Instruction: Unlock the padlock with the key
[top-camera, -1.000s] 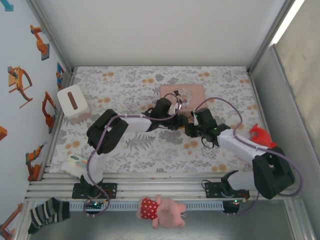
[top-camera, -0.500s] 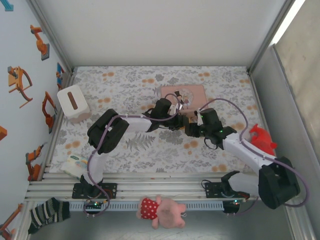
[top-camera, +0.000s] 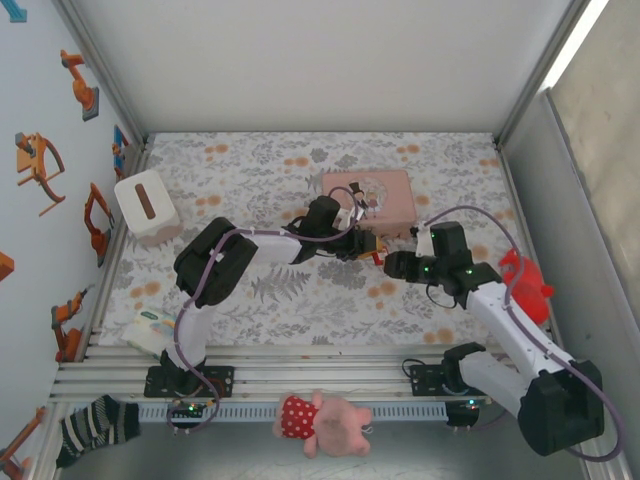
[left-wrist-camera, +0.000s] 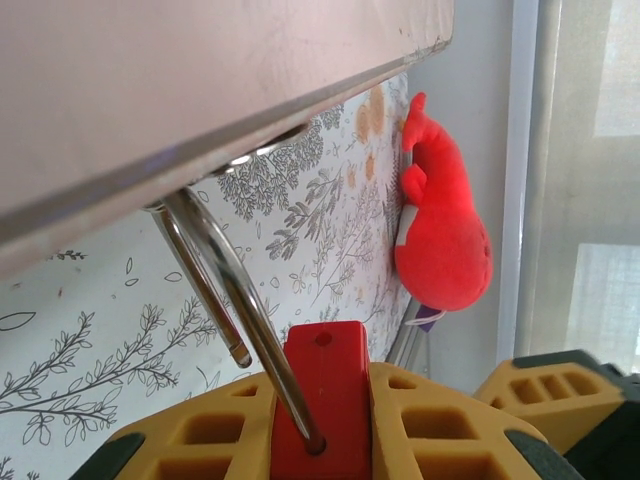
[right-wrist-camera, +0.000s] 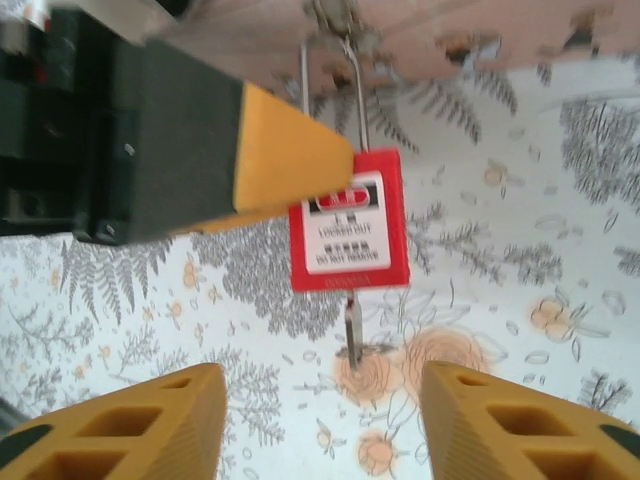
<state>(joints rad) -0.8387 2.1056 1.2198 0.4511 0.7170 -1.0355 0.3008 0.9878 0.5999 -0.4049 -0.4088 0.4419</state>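
Red padlock (right-wrist-camera: 350, 235) with white label, key (right-wrist-camera: 353, 335) lodged in its base; thin silver shackle (left-wrist-camera: 245, 310) sprung, one leg free.

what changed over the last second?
Right hand pulled back rightward off the padlock and is open; the key sits in the padlock's bottom. Left hand stayed shut on the padlock, at the pink box. Nothing else moved.

White arms (top-camera: 503, 312) with black joints; lilac cables (top-camera: 478, 212) loop beside the pink box (top-camera: 392, 196); fingers (right-wrist-camera: 130, 425) yellow, honeycombed.
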